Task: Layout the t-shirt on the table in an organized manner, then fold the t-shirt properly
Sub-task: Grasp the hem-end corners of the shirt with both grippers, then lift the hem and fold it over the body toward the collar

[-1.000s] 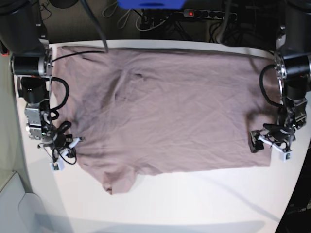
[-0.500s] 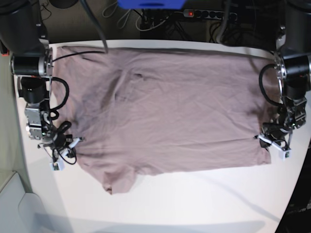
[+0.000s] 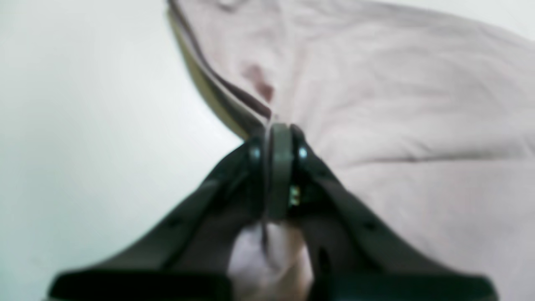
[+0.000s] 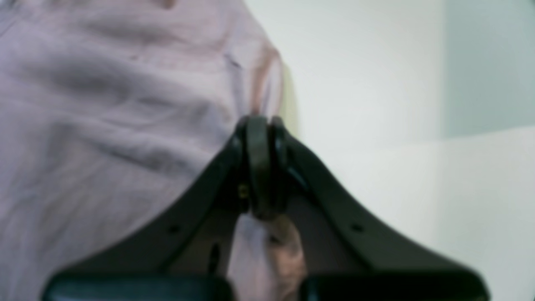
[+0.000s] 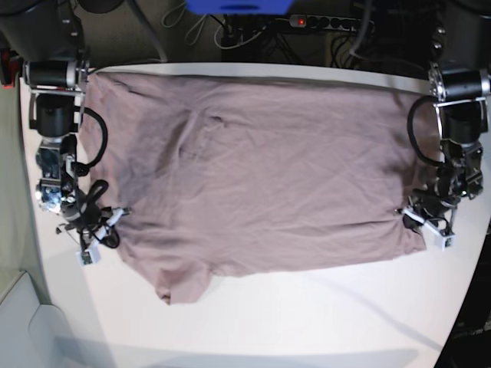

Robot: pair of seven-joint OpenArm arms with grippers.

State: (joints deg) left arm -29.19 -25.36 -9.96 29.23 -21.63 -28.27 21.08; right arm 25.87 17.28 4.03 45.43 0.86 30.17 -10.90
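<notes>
The mauve-brown t-shirt lies spread wide across the white table, wrinkled, with one sleeve hanging toward the near edge. On the base view's right, my left gripper is shut on the shirt's edge near its corner. The left wrist view shows the fingertips pinched together with fabric bunched between them over the table. My right gripper on the base view's left is shut on the opposite edge. In the right wrist view its jaws clamp cloth beside bare table.
Cables and a power strip lie on the floor behind the table's far edge, beside a blue object. The rounded near edge of the table runs along the bottom left, with a pale grey surface beyond it.
My left gripper went from open beside the shirt's edge to shut on it. Both arms shifted slightly, and the near edge of the shirt and its sleeve moved a little to the view's left.
</notes>
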